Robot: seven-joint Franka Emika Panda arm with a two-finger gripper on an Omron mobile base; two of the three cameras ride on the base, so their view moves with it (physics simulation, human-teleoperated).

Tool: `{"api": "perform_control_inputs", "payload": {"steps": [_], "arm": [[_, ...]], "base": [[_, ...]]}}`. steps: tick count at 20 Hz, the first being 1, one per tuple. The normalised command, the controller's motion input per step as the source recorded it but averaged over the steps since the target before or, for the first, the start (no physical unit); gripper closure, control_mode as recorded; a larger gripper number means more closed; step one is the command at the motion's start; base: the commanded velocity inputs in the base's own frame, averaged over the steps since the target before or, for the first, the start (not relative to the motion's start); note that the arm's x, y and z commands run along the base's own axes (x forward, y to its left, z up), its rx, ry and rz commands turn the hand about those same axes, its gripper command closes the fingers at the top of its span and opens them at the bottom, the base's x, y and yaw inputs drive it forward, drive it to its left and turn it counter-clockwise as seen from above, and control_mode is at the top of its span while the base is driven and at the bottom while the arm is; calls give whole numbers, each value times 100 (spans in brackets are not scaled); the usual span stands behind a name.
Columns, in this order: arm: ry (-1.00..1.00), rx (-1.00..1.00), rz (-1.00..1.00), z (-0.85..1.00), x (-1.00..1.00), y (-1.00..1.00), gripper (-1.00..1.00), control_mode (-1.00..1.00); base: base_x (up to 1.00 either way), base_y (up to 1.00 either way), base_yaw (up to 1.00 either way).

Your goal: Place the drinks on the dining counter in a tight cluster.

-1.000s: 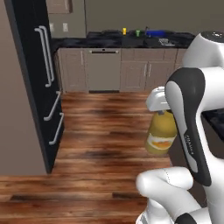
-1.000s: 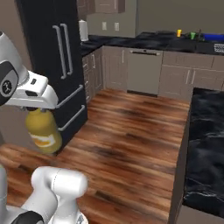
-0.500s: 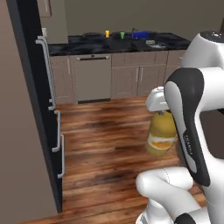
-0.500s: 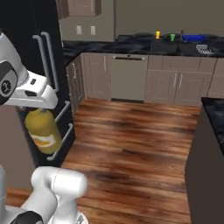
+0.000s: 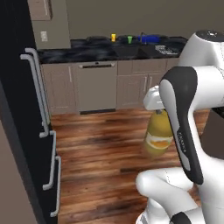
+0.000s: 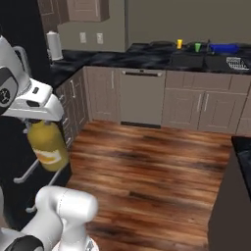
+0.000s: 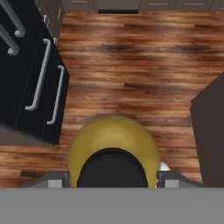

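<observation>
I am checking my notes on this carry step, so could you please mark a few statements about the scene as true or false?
1. The pincer holds the juice jug by its top, so that it hangs above the wood floor. True.
2. The juice jug already stands on a counter. False: it hangs in the air under the hand, over the floor.
3. A yellow cup and a green cup stand on the far counter. True.
4. The jug's cap is white. False: the hand view shows a dark cap.
5. The refrigerator has pale bar handles. True.
6. The floor is grey tile. False: it is brown wood planks.
</observation>
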Motion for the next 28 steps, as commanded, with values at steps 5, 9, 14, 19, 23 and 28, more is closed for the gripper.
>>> {"api": "perform_control_inputs", "payload": {"steps": [5, 9, 14, 19, 23, 28], "arm": [[0, 0, 0, 0, 0, 0, 100, 100], [0, 0, 0, 0, 0, 0, 100, 100], [0, 0, 0, 0, 0, 0, 100, 100], [0, 0, 0, 0, 0, 0, 100, 100], [0, 0, 0, 0, 0, 0, 100, 100], [0, 0, 0, 0, 0, 0, 100, 100]], "base": [[98, -21, 6], [100, 0, -13], [100, 0, -30], [100, 0, -43], [89, 0, -55], [91, 2, -56]]}}
